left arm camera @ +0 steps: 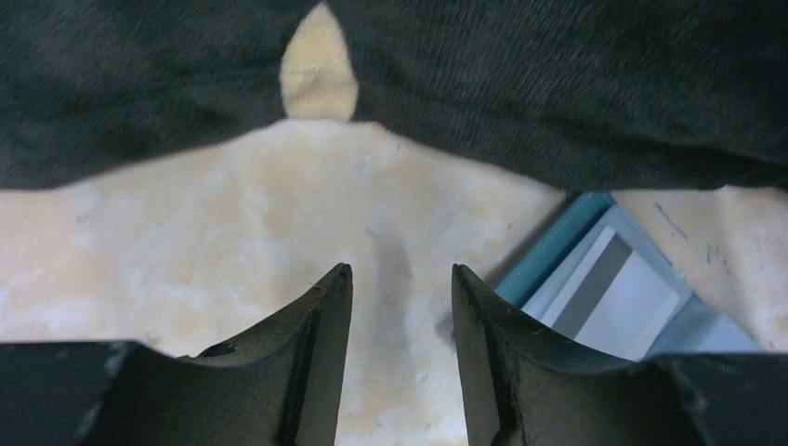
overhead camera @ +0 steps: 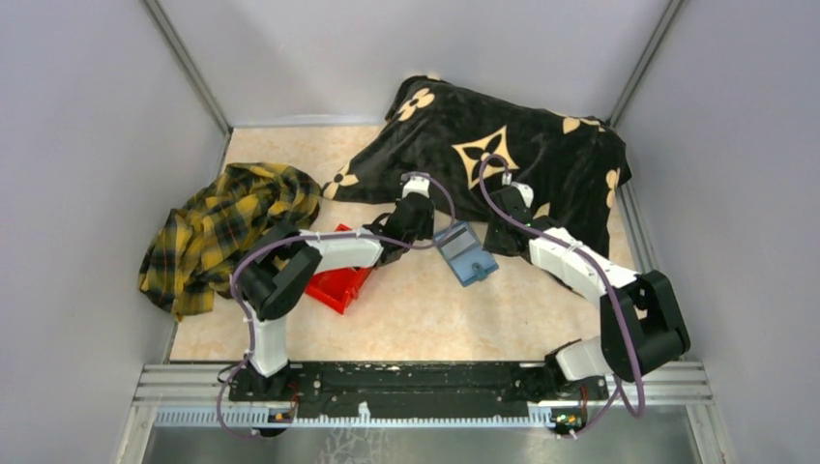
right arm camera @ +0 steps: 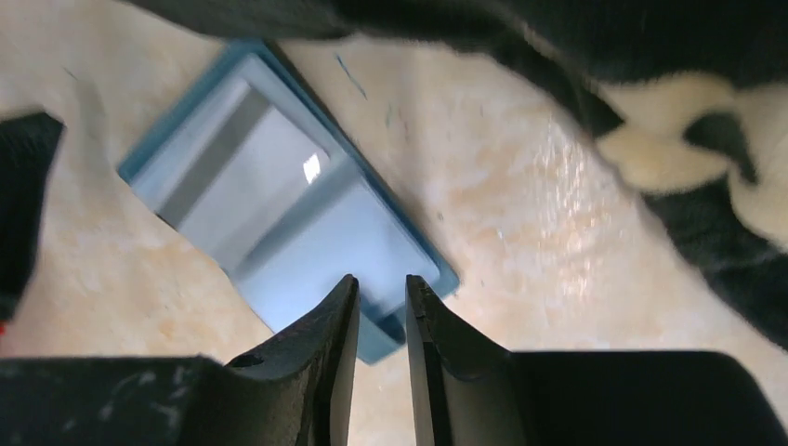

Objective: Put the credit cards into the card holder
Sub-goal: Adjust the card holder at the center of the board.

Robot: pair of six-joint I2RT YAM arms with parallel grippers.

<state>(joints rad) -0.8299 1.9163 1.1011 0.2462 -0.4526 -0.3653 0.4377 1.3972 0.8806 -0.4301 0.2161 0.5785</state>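
At far left of the table (overhead camera: 416, 324), a plaid cloth (overhead camera: 222, 237) is bunched against the wall, with the red bin (overhead camera: 338, 285) near it. The left gripper (left arm camera: 400, 271) is held moderately open over bare tabletop, nothing gripped, and the black blanket (overhead camera: 522, 145) hem is just ahead. At centre the card holder (overhead camera: 466, 254) lies opened flat, its far corner by that hem, with a credit card (right arm camera: 246, 163) on its inner face. The right gripper (right arm camera: 381, 281) is poised over the holder's near edge with only a narrow gap between the jaws, nothing seen clamped. Bare tabletop is seen nearer the table's front edge.
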